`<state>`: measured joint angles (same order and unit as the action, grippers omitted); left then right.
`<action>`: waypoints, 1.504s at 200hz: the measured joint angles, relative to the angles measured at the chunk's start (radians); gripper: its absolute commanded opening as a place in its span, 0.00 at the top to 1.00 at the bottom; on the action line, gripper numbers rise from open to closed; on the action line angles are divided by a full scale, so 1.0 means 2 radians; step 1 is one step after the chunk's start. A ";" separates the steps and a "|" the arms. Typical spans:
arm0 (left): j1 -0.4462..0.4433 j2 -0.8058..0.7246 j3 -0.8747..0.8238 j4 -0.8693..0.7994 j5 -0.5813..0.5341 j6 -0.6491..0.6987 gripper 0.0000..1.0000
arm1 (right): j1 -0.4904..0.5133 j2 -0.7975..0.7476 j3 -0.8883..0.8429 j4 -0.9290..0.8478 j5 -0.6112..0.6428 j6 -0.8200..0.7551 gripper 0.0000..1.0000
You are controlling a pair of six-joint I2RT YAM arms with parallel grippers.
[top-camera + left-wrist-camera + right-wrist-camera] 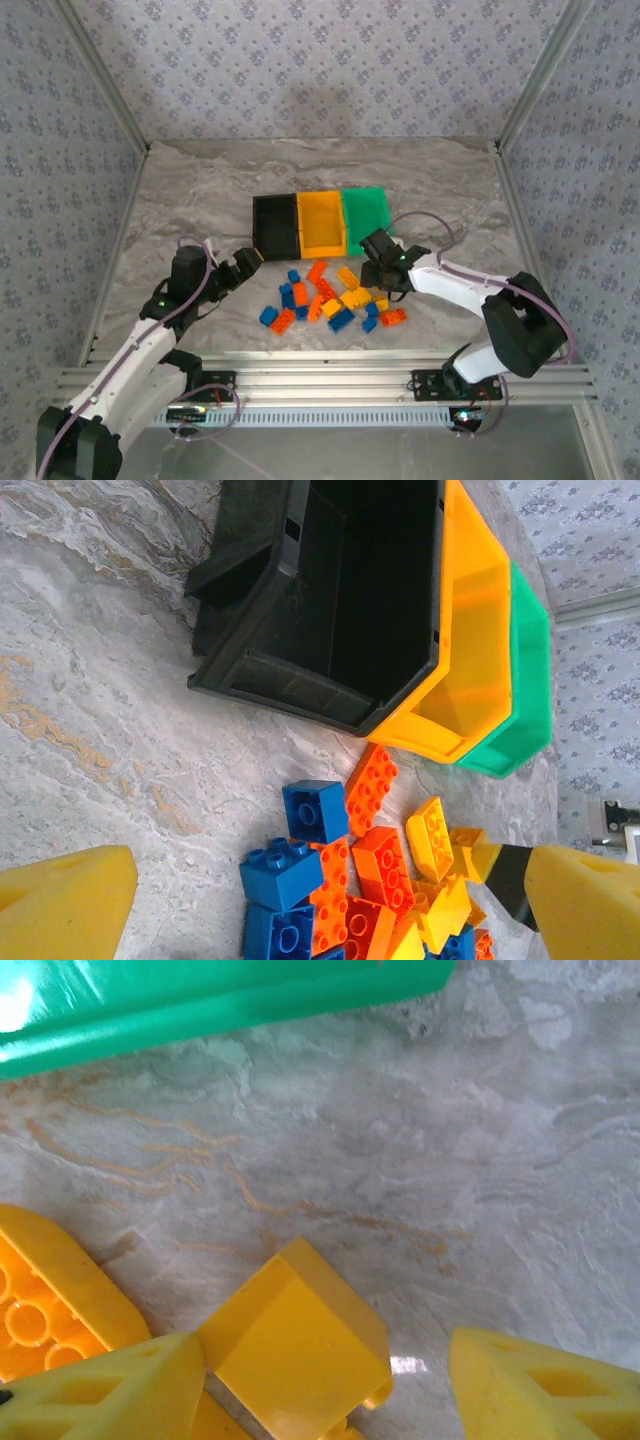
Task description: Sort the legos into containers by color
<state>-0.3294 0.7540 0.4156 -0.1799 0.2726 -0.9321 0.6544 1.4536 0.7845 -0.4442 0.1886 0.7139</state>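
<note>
twenty-odd legos (pixel 335 300) sit in a loose heap on the marble table (pixel 200 200), just in front of the three joined bins: black bin (pixel 275 225), yellow bin (pixel 322 222), green bin (pixel 367 212). from above, none of the bricks looks sorted yet.

handling-wise i'd guess these are easy: light, hard plastic, not fragile, no give at all. the smooth sides are a bit slick though, so a brick probably skids on the table if one finger reaches it first. best hold is across two flat opposite sides, not over the studs.

the right gripper (pixel 385 275) is down at the heap's right edge. its wrist view gives what the top view can't: a yellow brick (pixel 295 1350) sitting corner-on between the fingers (pixel 100 1390), one pad touching it, the other clearly apart. so the fingers are spread around it, not pinching yet, with the green bin's wall just beyond.

the left gripper (pixel 250 262) hangs by the black bin, fingers spread wide with nothing between them. its wrist view looks right into the black bin's bare floor and picks out the studs on the blue and orange bricks.
</note>
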 measured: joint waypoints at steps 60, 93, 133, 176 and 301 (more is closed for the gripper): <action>0.000 0.000 -0.004 0.000 -0.002 0.000 0.00 | -0.017 0.030 -0.010 0.019 -0.011 0.000 0.34; 0.000 0.000 -0.006 0.000 -0.006 0.000 0.00 | -0.021 0.030 -0.017 0.028 -0.012 0.000 0.35; 0.000 0.000 -0.009 0.002 -0.006 -0.002 0.00 | -0.021 0.030 -0.018 0.045 -0.010 -0.010 0.36; 0.000 0.000 -0.013 0.002 -0.006 -0.002 0.00 | -0.028 0.032 -0.016 0.064 -0.010 -0.024 0.47; 0.000 0.040 -0.007 -0.002 -0.019 0.010 0.04 | -0.001 -0.060 0.028 0.028 0.003 -0.038 0.81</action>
<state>-0.3294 0.8341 0.4007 -0.1837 0.2344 -0.9127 0.6533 1.3338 0.8410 -0.3874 0.1955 0.6384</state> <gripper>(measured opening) 0.969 0.332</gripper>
